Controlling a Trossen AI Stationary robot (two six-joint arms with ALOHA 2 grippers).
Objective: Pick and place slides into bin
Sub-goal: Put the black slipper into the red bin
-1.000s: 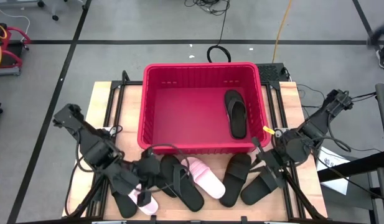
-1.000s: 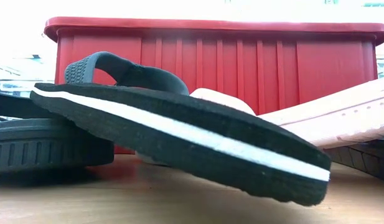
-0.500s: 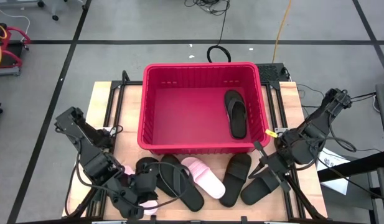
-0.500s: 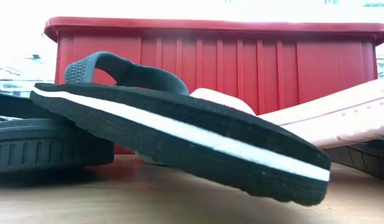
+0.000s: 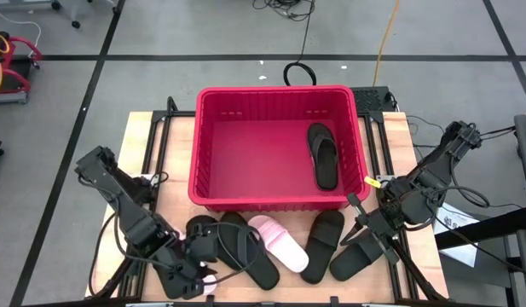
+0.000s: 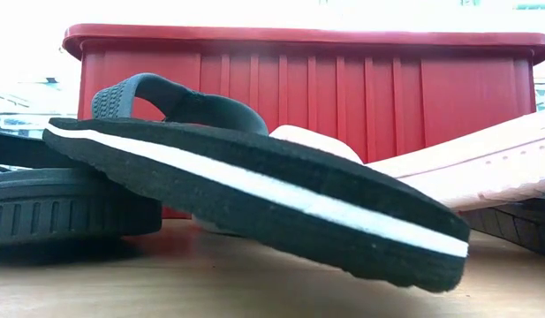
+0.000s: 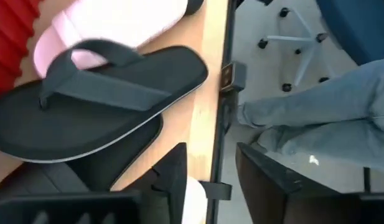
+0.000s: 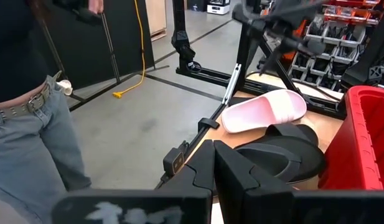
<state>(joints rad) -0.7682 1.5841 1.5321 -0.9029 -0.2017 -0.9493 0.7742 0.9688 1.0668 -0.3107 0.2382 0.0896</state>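
The red bin (image 5: 213, 145) stands at the table's middle with one black slide (image 5: 323, 155) lying flat inside it. Several more slides lie along the near edge: black ones (image 5: 245, 249) (image 5: 323, 243) (image 5: 355, 258) and a pale pink one (image 5: 278, 241). In the low view a black slide (image 6: 254, 190) leans tilted on another black one (image 6: 60, 208). My left gripper (image 5: 197, 271) (image 7: 210, 155) is open at the near left, high over a second pale pink slide (image 7: 193, 196). My right gripper (image 5: 367, 230) (image 8: 214, 163) is shut, beside the right-hand black slides. My left gripper has the pale pink slide's edge (image 7: 193, 196) showing between its open fingers, which point toward the table's near edge. The fingers do not touch the slide.
A person in jeans (image 7: 316, 118) (image 8: 30, 124) stands close by the table's near edge. The bin's tall wall (image 6: 307, 97) rises right behind the slides. Bare wood (image 5: 152, 145) lies to the left of the bin.
My left gripper has gone toward the table's near edge, from the black slides by the bin's near-left corner to above the pale pink slide. No slide has moved.
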